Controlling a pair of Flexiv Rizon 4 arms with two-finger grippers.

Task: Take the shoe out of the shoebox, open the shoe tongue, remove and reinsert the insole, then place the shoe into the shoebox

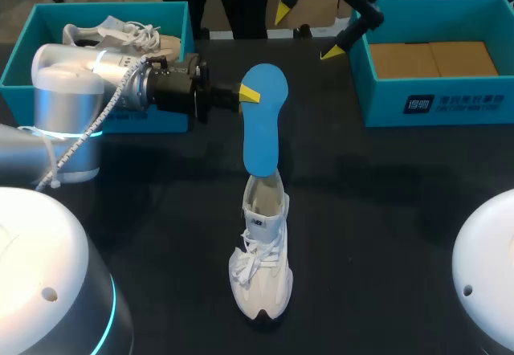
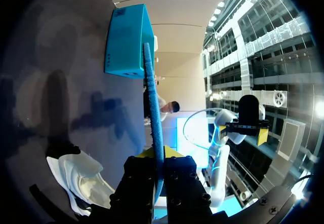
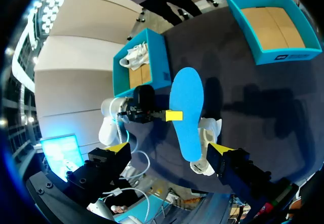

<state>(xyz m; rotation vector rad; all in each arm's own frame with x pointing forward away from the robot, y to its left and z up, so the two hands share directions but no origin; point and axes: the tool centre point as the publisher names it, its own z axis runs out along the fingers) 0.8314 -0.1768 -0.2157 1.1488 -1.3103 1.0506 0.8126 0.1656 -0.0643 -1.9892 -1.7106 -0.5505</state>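
Blue insole (image 1: 263, 122) upright, lower end free by white sneaker (image 1: 262, 267) mid-table. Left gripper (image 1: 245, 94) pinches insole's upper edge. Left shoebox (image 1: 24, 50) holds second sneaker (image 1: 120, 35). Right shoebox (image 1: 385, 98): brown cardboard. Right gripper (image 1: 307, 31) spread, raised. Left wrist view alone shows insole edge-on.

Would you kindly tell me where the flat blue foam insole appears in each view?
Head view: blue insole at centre, in the air by the white sneaker, held by left gripper.
Left wrist view: edge-on between own fingers.
Right wrist view: ahead of right gripper.
Shared landmark: white sneaker.
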